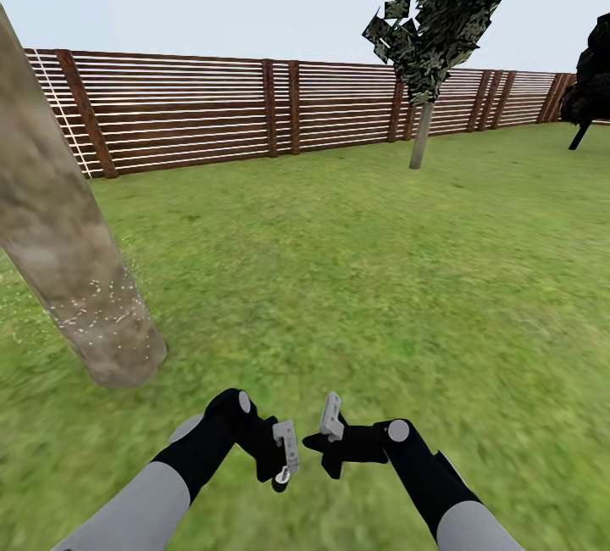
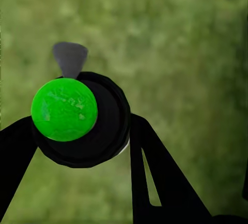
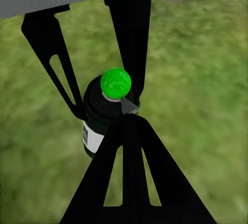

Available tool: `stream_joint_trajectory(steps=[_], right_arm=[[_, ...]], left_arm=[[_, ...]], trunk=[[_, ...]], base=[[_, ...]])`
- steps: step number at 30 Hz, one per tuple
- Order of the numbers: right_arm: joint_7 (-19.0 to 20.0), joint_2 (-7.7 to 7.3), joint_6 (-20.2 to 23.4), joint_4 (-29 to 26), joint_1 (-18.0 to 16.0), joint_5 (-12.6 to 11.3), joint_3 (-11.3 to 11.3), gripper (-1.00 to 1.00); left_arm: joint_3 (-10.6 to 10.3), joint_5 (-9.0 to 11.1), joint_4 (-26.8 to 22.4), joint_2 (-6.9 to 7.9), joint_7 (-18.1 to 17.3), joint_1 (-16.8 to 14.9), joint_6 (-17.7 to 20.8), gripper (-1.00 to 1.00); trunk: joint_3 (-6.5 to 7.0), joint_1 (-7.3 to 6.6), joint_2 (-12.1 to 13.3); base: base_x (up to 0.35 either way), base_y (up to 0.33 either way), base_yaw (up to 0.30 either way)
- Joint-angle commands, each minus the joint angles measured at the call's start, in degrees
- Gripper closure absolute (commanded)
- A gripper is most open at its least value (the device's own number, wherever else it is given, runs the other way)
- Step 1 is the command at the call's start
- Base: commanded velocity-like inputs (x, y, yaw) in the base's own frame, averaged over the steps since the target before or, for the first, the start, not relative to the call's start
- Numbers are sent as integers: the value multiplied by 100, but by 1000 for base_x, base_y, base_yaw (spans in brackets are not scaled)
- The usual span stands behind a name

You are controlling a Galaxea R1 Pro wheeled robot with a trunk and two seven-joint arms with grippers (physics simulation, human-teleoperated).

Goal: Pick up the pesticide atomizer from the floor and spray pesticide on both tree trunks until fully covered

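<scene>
1. Left gripper [image 2: 85, 125] – its two black fingers [image 2: 155, 177] are closed around the pesticide atomizer [image 2: 77, 118], one on each side of the dark body
2. In the right wrist view, that same pair of fingers comes down on either side of the bottle, which has a round green cap [image 3: 116, 83], a small grey nozzle and a white label [image 3: 93, 138] low on its side
3. Right gripper [image 3: 126, 118] – its fingers are pressed together into one wedge with no gap between them; the tip lies just beside the atomizer's neck, and I cannot tell whether it touches
4. In the head view, both grippers hang low over the grass [image 1: 356, 263], close together, the left gripper [image 1: 284, 453] pointing down and the right gripper [image 1: 332, 420] turned towards it
5. Counted: two grippers, one atomizer
6. Two trees: the near tree trunk [image 1: 59, 237] stands thick and mottled at the robot's left, leaning across the picture, and the far tree [image 1: 421, 137] stands well apart near the fence [image 1: 212, 110], with dark leaves above a thin-looking pale stem
7. Pesticide [image 1: 102, 305] shows as fine white specks in a band on the lower part of the near trunk, with a few on the grass beside it; the far trunk is too small to judge
8. One black conifer [image 1: 593, 76] stands at the right edge
</scene>
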Motion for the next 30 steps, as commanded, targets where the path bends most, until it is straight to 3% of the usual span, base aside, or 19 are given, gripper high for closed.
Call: stream_joint_trajectory(steps=[1, 13, 30], right_arm=[[4, 3, -51, -5, -2, 60, -7, 100], [2, 4, -51, 3, -2, 60, -7, 100], [1, 4, -51, 3, -2, 60, -7, 100]], left_arm=[[-4, -13, -10, -3, -24, -2, 60, 100], [17, 57, -1, -17, -106, 15, -36, 100], [23, 73, -21, -157, -91, 7, -19, 100]], trunk=[[-5, -1, -2], [-5, -1, -2], [-5, -1, -2]], base=[[0, 0, 0], [0, 0, 0], [0, 0, 0]])
